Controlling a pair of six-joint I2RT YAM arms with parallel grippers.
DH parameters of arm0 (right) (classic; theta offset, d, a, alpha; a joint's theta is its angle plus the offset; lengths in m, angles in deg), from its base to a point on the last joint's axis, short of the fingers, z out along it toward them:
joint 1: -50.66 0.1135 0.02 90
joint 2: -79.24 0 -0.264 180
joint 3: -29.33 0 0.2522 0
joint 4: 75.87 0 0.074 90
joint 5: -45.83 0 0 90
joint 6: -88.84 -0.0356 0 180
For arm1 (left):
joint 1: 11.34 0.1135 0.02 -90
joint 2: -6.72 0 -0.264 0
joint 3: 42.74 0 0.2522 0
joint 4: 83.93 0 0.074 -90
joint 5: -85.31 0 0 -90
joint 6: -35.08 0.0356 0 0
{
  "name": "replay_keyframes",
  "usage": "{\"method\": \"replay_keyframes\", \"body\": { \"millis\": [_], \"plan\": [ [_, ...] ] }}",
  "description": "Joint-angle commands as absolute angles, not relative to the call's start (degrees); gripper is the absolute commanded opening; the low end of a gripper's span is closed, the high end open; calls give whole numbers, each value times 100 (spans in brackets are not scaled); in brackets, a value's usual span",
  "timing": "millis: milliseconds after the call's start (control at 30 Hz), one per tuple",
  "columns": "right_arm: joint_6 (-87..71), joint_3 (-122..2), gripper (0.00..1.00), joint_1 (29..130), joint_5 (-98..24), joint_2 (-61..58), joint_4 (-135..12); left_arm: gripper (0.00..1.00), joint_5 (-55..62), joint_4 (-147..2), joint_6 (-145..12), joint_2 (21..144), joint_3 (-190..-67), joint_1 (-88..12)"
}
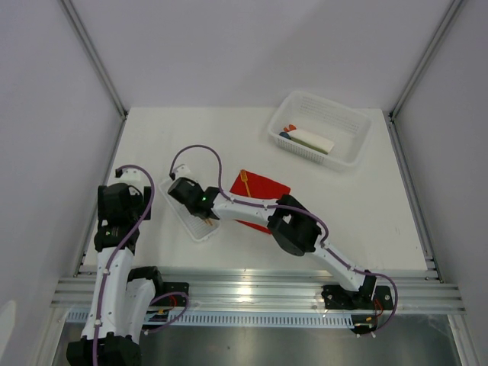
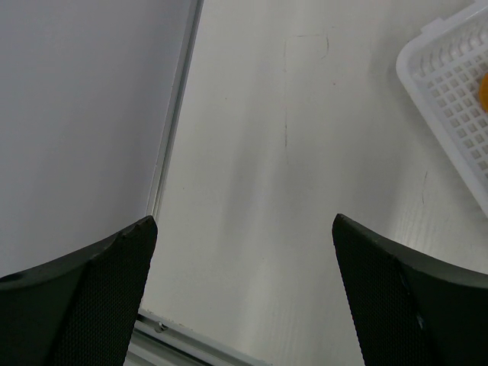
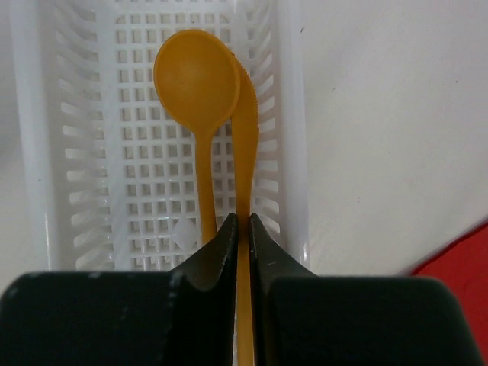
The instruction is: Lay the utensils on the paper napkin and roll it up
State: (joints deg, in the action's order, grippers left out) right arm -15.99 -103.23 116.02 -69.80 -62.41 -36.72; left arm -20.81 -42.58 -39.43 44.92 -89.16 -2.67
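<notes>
Pinching the slim handle of the orange knife [image 3: 245, 130], the right pincer [image 3: 242, 223] has its jaws nearly shut on it, centre of the wrist view, the orange spoon [image 3: 197, 80] alongside over the narrow white tray [image 3: 290, 114]. Centre of the overhead view, the red napkin [image 1: 267, 189] lies flat on the tabletop [image 1: 366, 221] just right of that tray, an orange fork [image 1: 245, 183] on its upper-left corner. Far left, the left pincer [image 2: 244, 221] gapes wide, holding nothing.

A robotics lab test cell: plain pale panel walls [image 1: 229, 46] enclose a white tabletop [image 1: 366, 213]; a ribbed aluminium rail [image 1: 252, 293] carries the cabled black-and-white left arm [image 1: 114, 252] and right arm [image 1: 305, 229].
</notes>
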Motion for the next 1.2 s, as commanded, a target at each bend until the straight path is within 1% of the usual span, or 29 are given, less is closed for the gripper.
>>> {"method": "replay_keyframes", "body": {
  "millis": [0, 333, 533, 567, 667, 700, 767, 800, 900, 1033, 1167],
  "plan": [
    [-1654, -10317, 0, 11622, -7063, -5761, -3935, 100, -1998, -4275, -4015, 4443, -8954, -229],
    [-1759, -10247, 0, 11614, -6957, -5480, -4084, 99, -1998, -4275, -4006, 4460, -8946, -228],
    [-2014, -9738, 0, 11377, -6729, -4611, -4330, 100, -2007, -4275, -4006, 4460, -8937, -228],
    [-2032, -9441, 0, 11254, -6659, -4218, -4469, 100, -2007, -4266, -4006, 4460, -8937, -220],
    [-2040, -8912, 0, 10982, -6466, -3627, -4629, 100, -1998, -4266, -4006, 4469, -8954, -220],
    [-2067, -8501, 0, 10746, -6422, -3295, -4620, 99, -1998, -4266, -4006, 4469, -8954, -220],
    [-2111, -7982, 0, 10490, -6421, -3020, -4699, 99, -1989, -4284, -4006, 4469, -8963, -229],
    [-2137, -7431, 0, 10245, -6395, -2836, -4769, 99, -1980, -4293, -4006, 4478, -8937, -229],
    [-2268, -6629, 0, 9831, -6307, -2712, -4962, 100, -1972, -4301, -4006, 4513, -8937, -220],
    [-2190, -6056, 0, 9558, -6219, -2746, -5568, 100, -1998, -4293, -3998, 4566, -8946, -220],
    [-2093, -6045, 0, 9495, -6281, -3080, -5640, 99, -2024, -4301, -4006, 4610, -8937, -220]
  ]
}}
